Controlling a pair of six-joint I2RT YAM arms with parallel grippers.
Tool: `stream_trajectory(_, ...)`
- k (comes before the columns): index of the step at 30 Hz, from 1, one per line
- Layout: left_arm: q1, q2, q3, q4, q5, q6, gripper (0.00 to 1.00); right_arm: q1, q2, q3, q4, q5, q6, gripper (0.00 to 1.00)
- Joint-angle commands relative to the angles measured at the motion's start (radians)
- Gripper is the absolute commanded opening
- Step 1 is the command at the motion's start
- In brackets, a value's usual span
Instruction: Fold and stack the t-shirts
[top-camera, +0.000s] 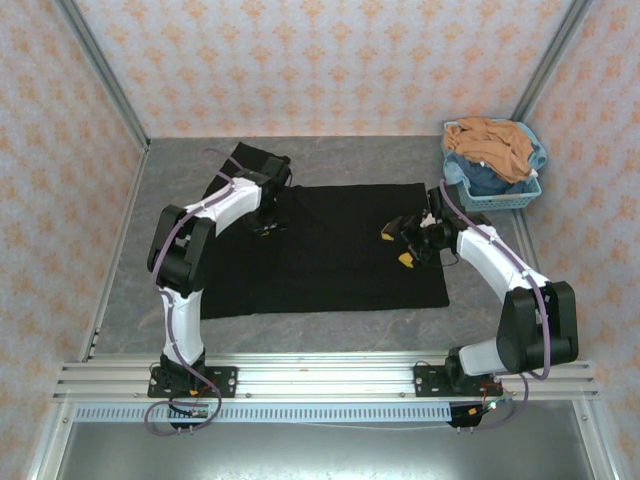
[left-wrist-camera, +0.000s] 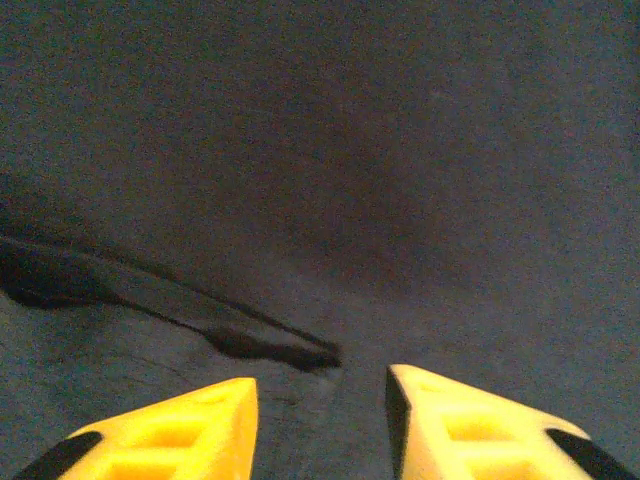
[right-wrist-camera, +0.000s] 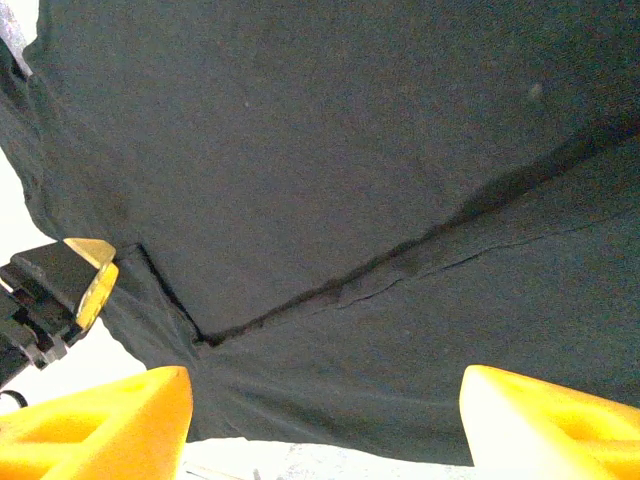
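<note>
One black t-shirt (top-camera: 330, 265) lies spread flat across the middle of the table, a sleeve (top-camera: 256, 160) sticking out at its back left. My left gripper (top-camera: 268, 226) is low over the shirt's back-left part. In the left wrist view it (left-wrist-camera: 320, 388) is open, with only black cloth and a folded edge (left-wrist-camera: 250, 342) beneath. My right gripper (top-camera: 396, 248) hovers over the shirt's right side. In the right wrist view it (right-wrist-camera: 325, 390) is wide open over the cloth (right-wrist-camera: 330, 150), near a long crease (right-wrist-camera: 400, 262), holding nothing.
A light-blue lattice basket (top-camera: 520, 193) stands at the back right corner, piled with orange and blue clothes (top-camera: 492, 145). Grey tabletop (top-camera: 500, 290) borders the shirt on all sides. Patterned walls close off the left, back and right.
</note>
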Motion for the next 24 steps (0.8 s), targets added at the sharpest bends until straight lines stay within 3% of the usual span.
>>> stream_trajectory(1, -0.016, -0.144, -0.057, 0.068, -0.022, 0.038, 0.48, -0.005, 0.013, -0.004, -0.021, 0.027, -0.001, 0.71)
stream_trajectory(6, -0.010, -0.254, -0.157, 0.033, -0.060, -0.034, 0.50, -0.008, 0.017, -0.003, -0.036, 0.083, -0.033, 0.70)
stream_trajectory(9, 0.012, -0.339, -0.254, -0.005, -0.065, -0.104, 0.47, -0.030, 0.016, -0.005, -0.075, 0.209, -0.062, 0.63)
stream_trajectory(13, 0.105, -0.407, -0.409, 0.008, -0.001, -0.159, 0.42, -0.077, 0.090, 0.001, -0.092, 0.322, -0.058, 0.54)
stream_trajectory(20, 0.260, -0.460, -0.542, 0.024, 0.020, -0.176, 0.37, -0.097, 0.234, 0.119, -0.196, 0.512, -0.013, 0.55)
stream_trajectory(24, 0.292, -0.453, -0.570, 0.032, 0.006, -0.158, 0.35, -0.117, 0.263, 0.126, -0.165, 0.522, 0.042, 0.55)
